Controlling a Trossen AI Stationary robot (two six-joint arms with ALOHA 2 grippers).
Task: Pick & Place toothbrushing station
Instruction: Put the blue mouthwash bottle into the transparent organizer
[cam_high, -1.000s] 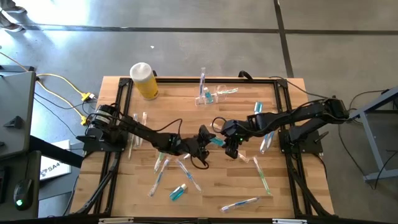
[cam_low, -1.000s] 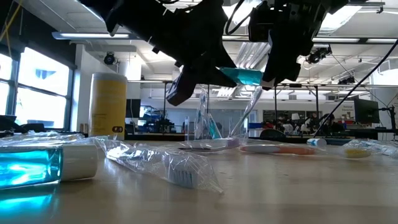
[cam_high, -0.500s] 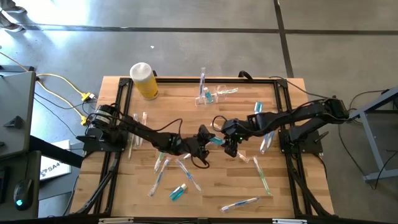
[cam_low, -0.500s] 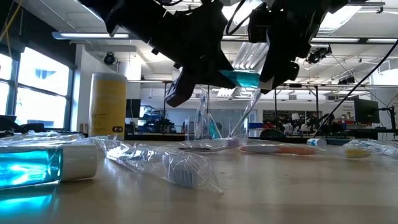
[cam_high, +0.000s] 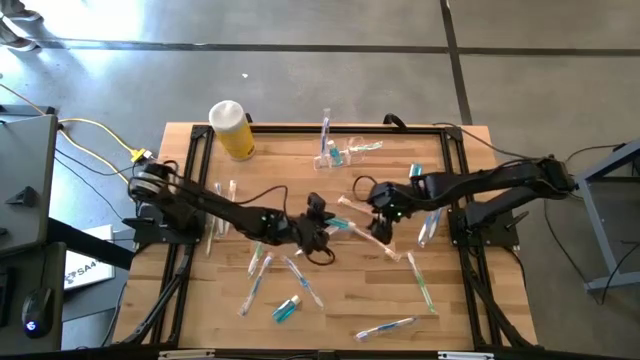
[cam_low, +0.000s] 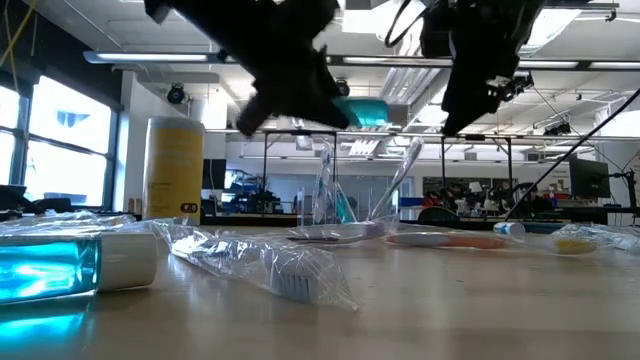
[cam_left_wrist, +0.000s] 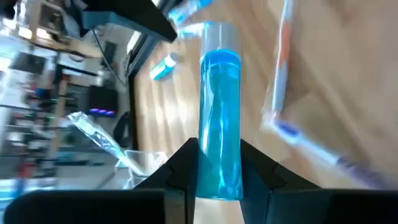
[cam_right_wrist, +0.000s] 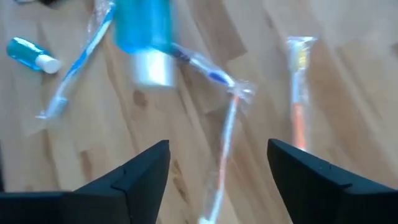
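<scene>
The left gripper (cam_left_wrist: 217, 180) clamps a little teal white-capped tube (cam_left_wrist: 219, 112); the right gripper (cam_right_wrist: 217, 168), just beside the tube, gapes empty. Carry it level, probably toward the right gripper.

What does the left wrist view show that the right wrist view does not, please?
Only the left wrist view: the left claw shut on the teal tube, and the clear cup. Only the right wrist view: the open right claw. Both: the held tube, a second tube and wrapped toothbrushes on the wooden table.
</scene>
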